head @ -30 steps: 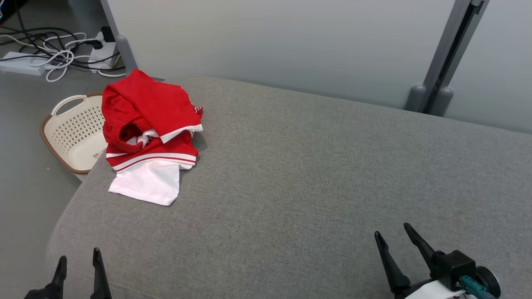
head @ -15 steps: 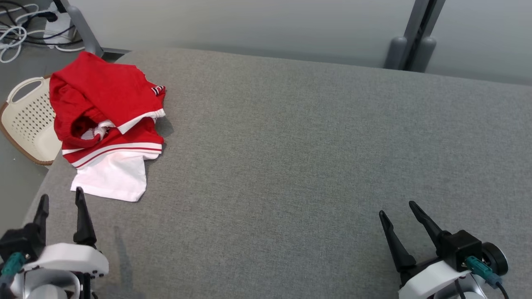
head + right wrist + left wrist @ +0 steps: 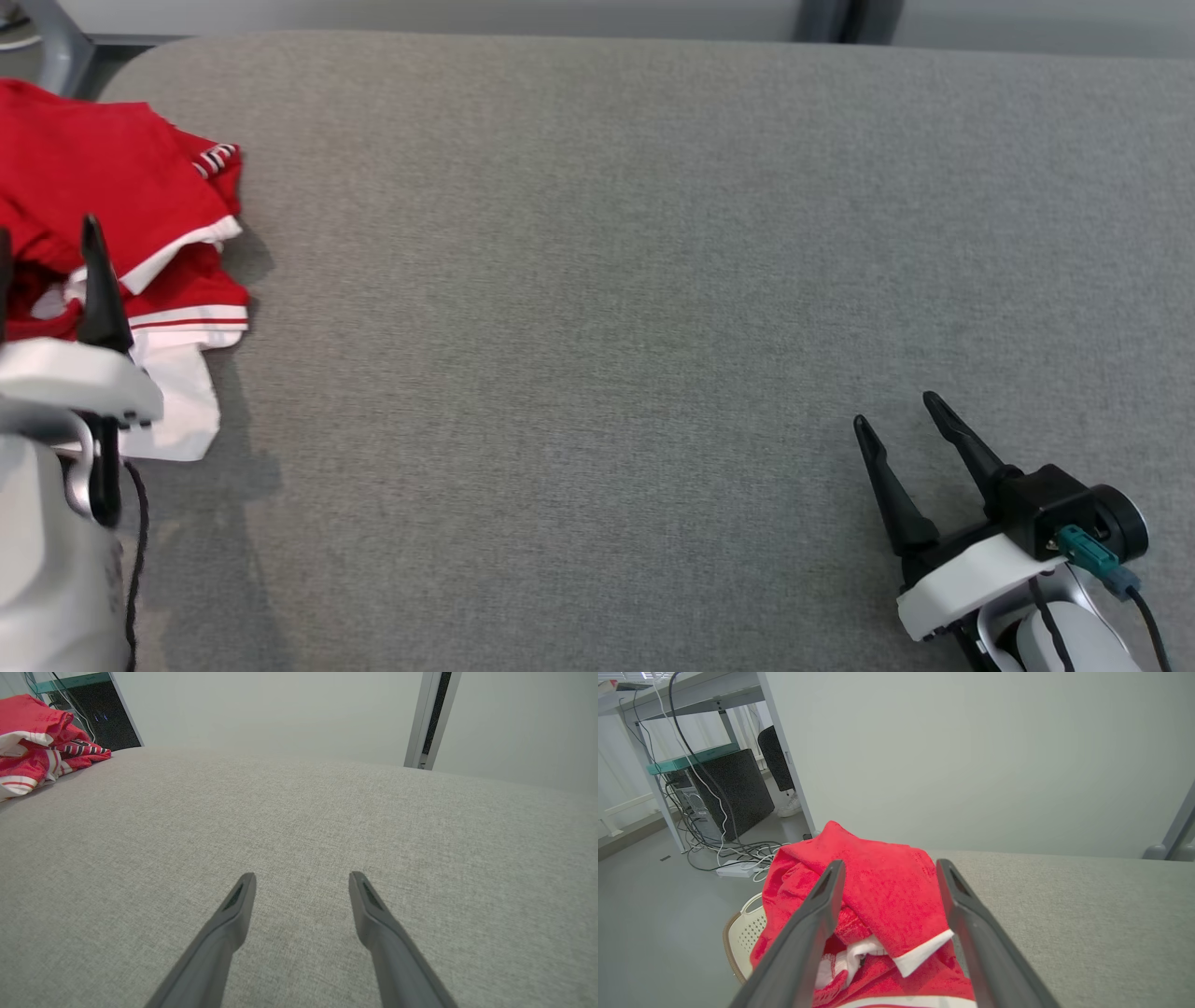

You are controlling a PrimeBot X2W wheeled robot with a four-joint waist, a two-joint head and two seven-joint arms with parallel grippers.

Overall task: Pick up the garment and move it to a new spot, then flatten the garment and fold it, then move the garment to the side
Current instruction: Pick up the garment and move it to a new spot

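Note:
The garment [image 3: 112,187], red with white trim and a white part, lies crumpled at the far left of the grey cushioned surface [image 3: 607,280]. My left gripper [image 3: 45,229] hovers open right over it, one dark finger standing in front of the red cloth. In the left wrist view the garment [image 3: 887,891] lies between and beyond the spread fingers of the left gripper [image 3: 891,863], which hold nothing. At the lower right, my right gripper [image 3: 894,411] is open above bare cushion, far from the cloth. The right wrist view shows the right gripper [image 3: 302,875] with the garment [image 3: 28,723] at the far left.
A cream perforated basket [image 3: 742,938] sits on the floor beside the cushion's left edge, under the garment's overhang. Cables [image 3: 738,858] and a black computer tower [image 3: 728,793] lie beyond it. A pale wall panel and a grey post [image 3: 430,718] bound the far side.
The head camera has tilted down, shifting the whole picture up and left. My left gripper has come forward from the near edge to over the garment. Both grippers stay open.

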